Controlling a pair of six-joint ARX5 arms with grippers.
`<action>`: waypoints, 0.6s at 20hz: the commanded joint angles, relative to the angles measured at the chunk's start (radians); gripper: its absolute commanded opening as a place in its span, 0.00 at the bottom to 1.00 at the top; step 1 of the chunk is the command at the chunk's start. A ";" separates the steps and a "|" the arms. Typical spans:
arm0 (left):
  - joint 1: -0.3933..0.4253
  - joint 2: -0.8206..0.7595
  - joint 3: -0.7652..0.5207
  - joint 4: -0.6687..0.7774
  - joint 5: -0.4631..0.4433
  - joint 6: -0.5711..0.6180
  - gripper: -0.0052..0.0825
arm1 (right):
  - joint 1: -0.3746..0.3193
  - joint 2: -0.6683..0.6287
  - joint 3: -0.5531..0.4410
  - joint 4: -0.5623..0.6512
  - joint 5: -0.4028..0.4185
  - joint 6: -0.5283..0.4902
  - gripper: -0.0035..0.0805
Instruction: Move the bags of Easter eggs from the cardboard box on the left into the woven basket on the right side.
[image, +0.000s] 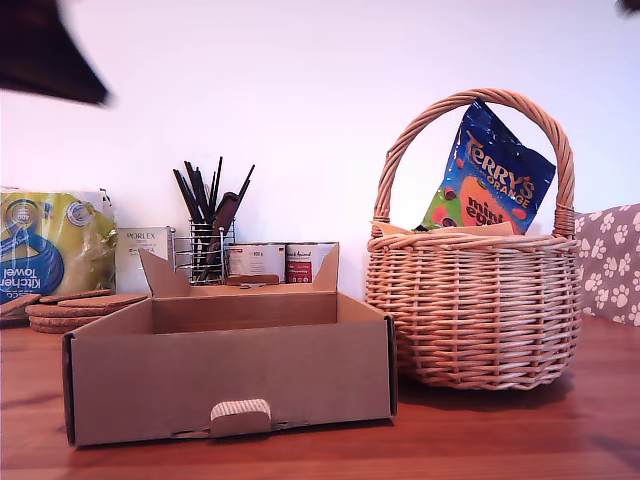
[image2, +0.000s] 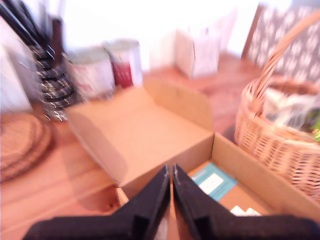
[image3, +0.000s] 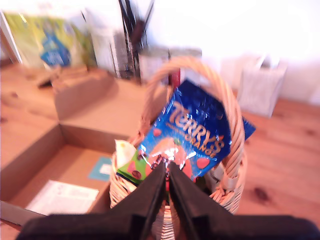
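Note:
The cardboard box (image: 230, 375) stands at the exterior view's left; its floor (image2: 220, 182) shows only flat labels and no bags. The woven basket (image: 475, 310) stands at the exterior view's right. A dark blue Terry's Orange bag (image: 495, 175) stands upright in it under the handle, with a pale packet (image3: 125, 150) beside it. My first gripper (image2: 171, 172) hovers shut and empty over the box's front. My second gripper (image3: 167, 170) hangs shut above the basket (image3: 232, 150) and the Terry's bag (image3: 197, 130), holding nothing. A blurred dark arm (image: 50, 50) shows at the exterior view's top left corner.
Behind the box are a kitchen towel pack (image: 50, 245), cork coasters (image: 75, 310), a white Porlex carton (image: 140, 255), a silver wire utensil holder (image: 208, 240) and two tins (image: 285, 262). A paw-print cushion (image: 610, 260) sits at the exterior view's right edge.

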 joint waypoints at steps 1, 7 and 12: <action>0.000 -0.096 -0.021 -0.050 0.004 0.015 0.04 | -0.007 -0.061 -0.011 -0.041 0.002 0.003 0.03; 0.000 -0.298 -0.021 -0.184 -0.003 0.041 0.04 | -0.006 -0.157 -0.004 -0.076 0.016 0.009 0.03; 0.000 -0.309 -0.020 -0.280 -0.003 0.040 0.04 | -0.006 -0.152 -0.003 -0.126 0.017 0.014 0.03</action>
